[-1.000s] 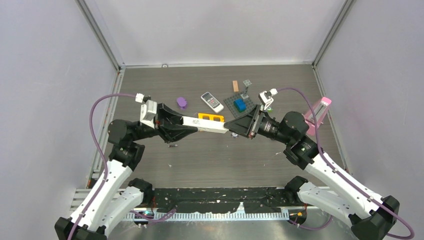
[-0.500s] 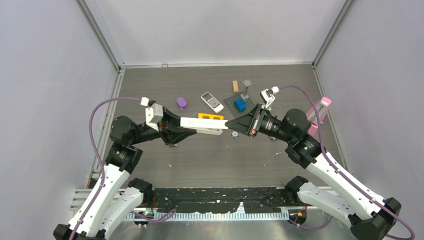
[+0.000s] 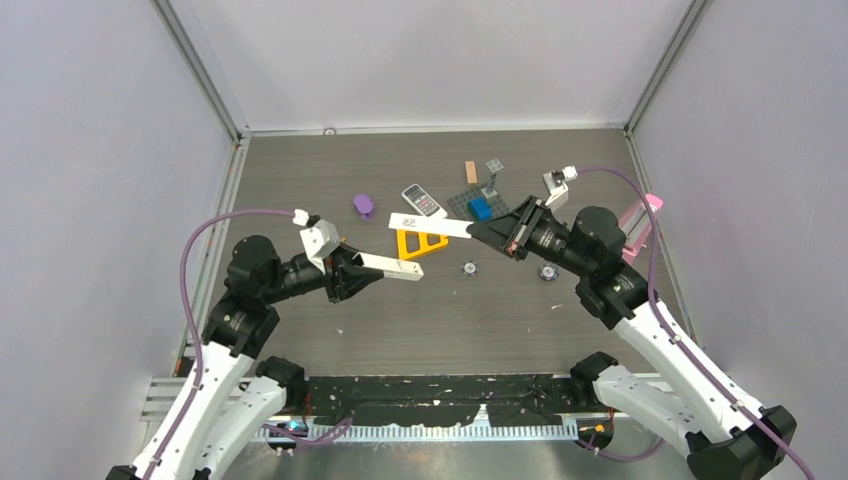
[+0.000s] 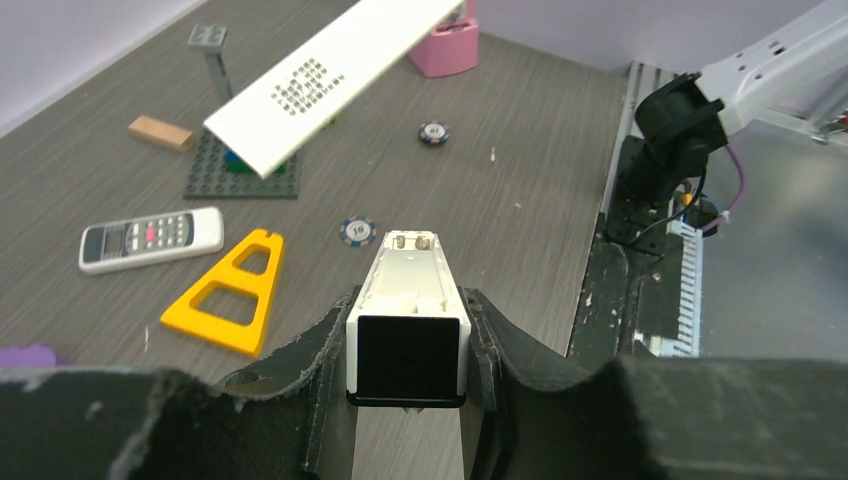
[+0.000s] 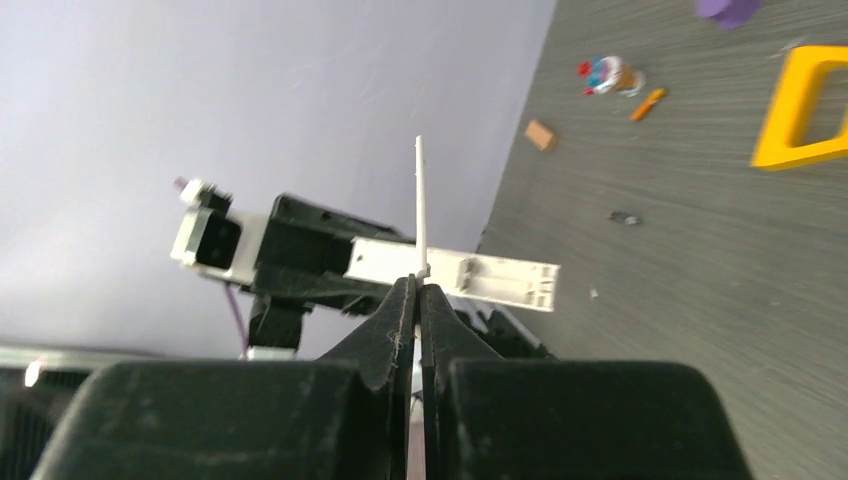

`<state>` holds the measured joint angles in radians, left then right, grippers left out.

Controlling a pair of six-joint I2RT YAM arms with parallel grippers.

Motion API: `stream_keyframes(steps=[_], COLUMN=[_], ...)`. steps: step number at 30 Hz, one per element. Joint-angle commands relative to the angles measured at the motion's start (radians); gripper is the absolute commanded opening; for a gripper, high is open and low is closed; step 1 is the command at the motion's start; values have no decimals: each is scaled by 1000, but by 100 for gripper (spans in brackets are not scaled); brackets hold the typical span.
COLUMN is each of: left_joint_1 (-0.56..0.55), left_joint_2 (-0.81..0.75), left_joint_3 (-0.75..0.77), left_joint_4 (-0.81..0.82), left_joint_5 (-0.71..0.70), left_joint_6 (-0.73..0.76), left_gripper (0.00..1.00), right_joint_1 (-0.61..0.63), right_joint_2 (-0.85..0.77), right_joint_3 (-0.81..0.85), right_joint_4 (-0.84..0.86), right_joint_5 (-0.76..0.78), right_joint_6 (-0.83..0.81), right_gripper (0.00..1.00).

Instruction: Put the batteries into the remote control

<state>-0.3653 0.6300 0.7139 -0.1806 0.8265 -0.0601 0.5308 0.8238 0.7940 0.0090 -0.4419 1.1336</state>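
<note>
We see a dark grey, wood-grained tabletop [image 3: 420, 320] boxed in by plain, pale lilac-grey walls: a back wall [image 3: 430, 60] along its far edge, and a left wall [image 3: 90, 200] and a right wall [image 3: 760, 180] along its sides. Aluminium posts [image 3: 198, 65] rise from its two far corners. A strip of black tape [image 3: 430, 395] runs along its near edge, with a pale toothed rail [image 3: 420, 432] just past it. The light is soft and even.
</note>
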Motion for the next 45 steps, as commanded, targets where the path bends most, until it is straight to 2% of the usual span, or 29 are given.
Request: stream_keyframes(steps=[1, 9, 16, 25, 26, 27, 28, 29, 31, 33, 38, 41, 45], left_joint_1=[2, 2, 2, 2, 2, 1, 1, 2, 1, 2, 2, 2, 2], left_joint_2=[-61, -94, -83, -76, -76, -75, -74, -71, -65, -60, -49, -42, -29], left_joint_3=[18, 1, -20, -28, -30, -33, -35, -38, -40, -39, -36, -36, -36], left_joint_4=[-122, -112, -46, -21, -17, -11, -3, 5, 15, 21, 30, 50, 107], left_joint_5=[-91, -98, -57, -43, -43, -41, -38, -34, -25, -19, 8, 52, 171], left_joint_6=[97, 69, 7, -15, -20, -23, -30, -35, -44, -51, -61, -75, -114], left_gripper=[0, 0, 0, 0, 0, 0, 0, 0, 0, 0, 0, 0, 0], right_joint_1=[-73, -142, -177, -199, -199, -201, -201, -201, -201, -201, -201, -201, -178], right_joint_2=[7, 65, 119, 175, 177, 179, 182, 184, 178, 157, 66, 31, 31], right_joint_3=[0, -145, -310, -401, -402, -402, -395, -384, -365, -345, -292, -264, -247], right_joint_4=[-130, -268, -218, -136, -137, -148, -160, -189, -234, -273, -313, -251, -53], right_joint_5=[79, 278, 413, 435, 433, 432, 434, 438, 477, 496, 473, 291, -67], right_joint_6=[-109, -273, -323, -332, -332, -333, -333, -336, -343, -350, -394, -449, -487], right_gripper=[5, 5, 5, 6, 11, 24, 31, 46, 62, 73, 78, 79, 79])
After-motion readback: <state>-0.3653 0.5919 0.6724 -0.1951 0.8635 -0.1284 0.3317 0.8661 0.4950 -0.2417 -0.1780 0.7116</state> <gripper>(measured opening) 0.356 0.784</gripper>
